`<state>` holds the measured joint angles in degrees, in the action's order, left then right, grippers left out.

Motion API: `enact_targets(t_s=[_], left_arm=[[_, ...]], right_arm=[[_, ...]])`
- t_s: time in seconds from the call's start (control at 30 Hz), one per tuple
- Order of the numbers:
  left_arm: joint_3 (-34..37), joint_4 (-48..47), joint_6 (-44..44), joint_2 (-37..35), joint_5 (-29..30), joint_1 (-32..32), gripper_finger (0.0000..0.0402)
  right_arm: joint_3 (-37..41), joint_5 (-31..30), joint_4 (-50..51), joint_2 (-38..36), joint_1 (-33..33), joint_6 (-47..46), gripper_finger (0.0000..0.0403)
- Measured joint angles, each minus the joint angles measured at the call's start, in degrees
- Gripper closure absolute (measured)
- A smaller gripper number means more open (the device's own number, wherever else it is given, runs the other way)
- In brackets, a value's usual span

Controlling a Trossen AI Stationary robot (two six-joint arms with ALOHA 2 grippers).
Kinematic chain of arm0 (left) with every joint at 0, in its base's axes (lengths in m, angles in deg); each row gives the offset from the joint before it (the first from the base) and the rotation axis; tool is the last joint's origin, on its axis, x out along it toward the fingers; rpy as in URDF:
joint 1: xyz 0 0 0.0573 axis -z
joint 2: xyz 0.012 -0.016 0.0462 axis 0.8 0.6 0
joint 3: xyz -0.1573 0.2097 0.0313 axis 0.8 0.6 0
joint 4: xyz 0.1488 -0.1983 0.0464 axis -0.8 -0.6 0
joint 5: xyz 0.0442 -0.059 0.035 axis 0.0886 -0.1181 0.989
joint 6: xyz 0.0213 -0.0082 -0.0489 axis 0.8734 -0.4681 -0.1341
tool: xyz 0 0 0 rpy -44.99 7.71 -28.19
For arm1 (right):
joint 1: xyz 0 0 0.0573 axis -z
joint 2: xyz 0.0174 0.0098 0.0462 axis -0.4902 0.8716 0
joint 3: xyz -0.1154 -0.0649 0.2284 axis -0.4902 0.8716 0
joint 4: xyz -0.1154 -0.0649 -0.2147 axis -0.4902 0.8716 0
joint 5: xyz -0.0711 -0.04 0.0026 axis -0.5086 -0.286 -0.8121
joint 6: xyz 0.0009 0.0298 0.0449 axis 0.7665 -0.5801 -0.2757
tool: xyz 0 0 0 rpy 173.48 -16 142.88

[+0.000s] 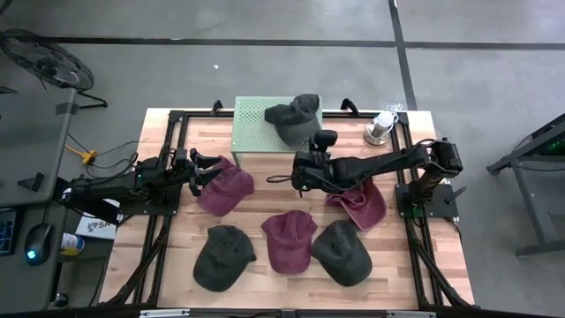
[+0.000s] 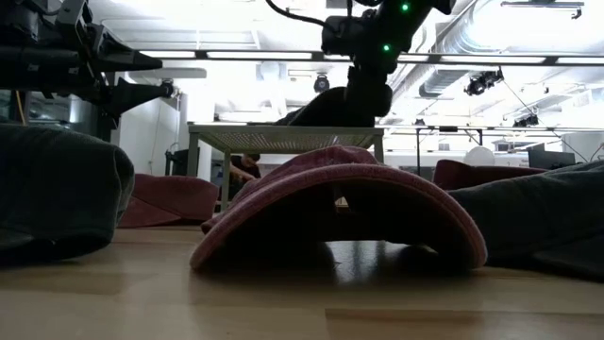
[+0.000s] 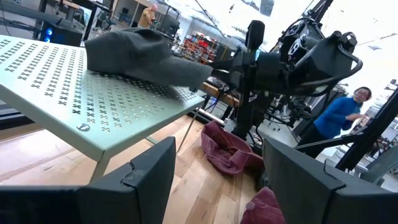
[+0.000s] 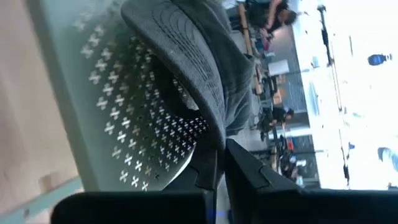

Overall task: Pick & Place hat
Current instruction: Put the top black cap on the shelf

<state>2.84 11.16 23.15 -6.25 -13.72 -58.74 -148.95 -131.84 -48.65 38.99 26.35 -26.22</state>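
the right gripper jaws are clamped on the grey hat brim at the perforated stand; left gripper jaws apart.

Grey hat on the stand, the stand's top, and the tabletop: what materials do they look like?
Grey hat: woven cloth, matte, with visible rows of stitching; likely cotton twill. The right claw is shut on its brim.
Stand top: pale green sheet, probably painted metal, punched with small cross-shaped holes, edge folded down.
Tabletop: light wood planks, visible grain and strip joints, slight sheen.
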Motion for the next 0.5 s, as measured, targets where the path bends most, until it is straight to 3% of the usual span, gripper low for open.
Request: enact_targets(t_s=[0.27,0.5], left_arm=[[0.0,0.0,0.0,0.0,0.0,0.0,0.0163],[0.0,0.0,0.0,0.0,0.0,0.0,0.0163]], right_arm=[[0.0,-2.1,0.9,0.0,0.0,-9.4,0.0397],[0.0,-7.0,1.3,0.0,0.0,-6.7,0.0399]])
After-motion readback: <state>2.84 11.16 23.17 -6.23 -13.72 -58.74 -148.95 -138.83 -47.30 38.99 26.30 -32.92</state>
